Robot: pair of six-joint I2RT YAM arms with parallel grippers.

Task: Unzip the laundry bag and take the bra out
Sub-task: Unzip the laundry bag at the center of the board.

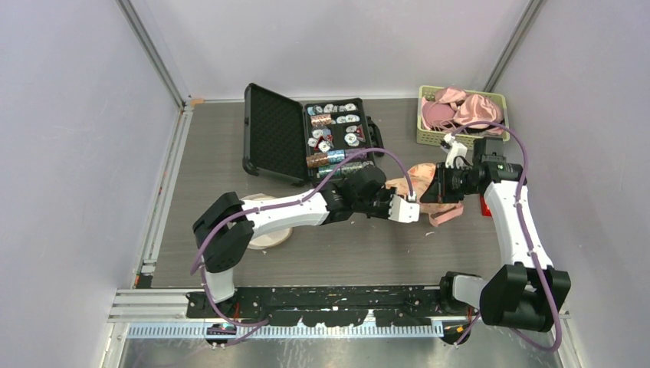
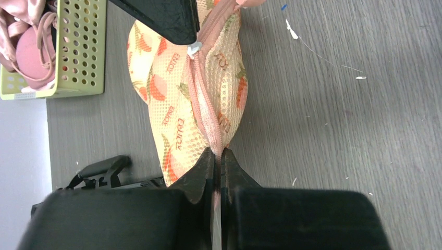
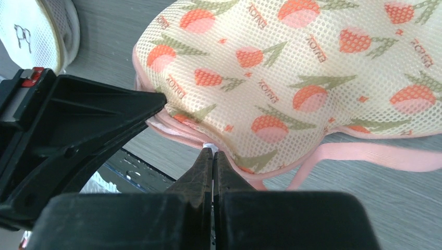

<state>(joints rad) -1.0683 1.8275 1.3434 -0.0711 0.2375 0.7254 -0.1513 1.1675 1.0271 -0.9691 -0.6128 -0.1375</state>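
The cream laundry bag [image 3: 312,67] has orange tulips; the basket [image 2: 78,52] is lime-green.

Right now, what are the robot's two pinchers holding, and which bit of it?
Both hold the laundry bag. The left gripper pinches the pink zipper seam at the bag's end; the right gripper pinches what looks like the white zipper pull.

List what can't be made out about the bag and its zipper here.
1. Inside of the bag: every view, printed mesh hides it.
2. Upper end of the zipper: left wrist view, covered by the right gripper, cut by the top edge.
3. The zipper pull: right wrist view, only a white speck behind the fingertips.
4. Bag outline: top view, small, largely under the left gripper and right gripper.
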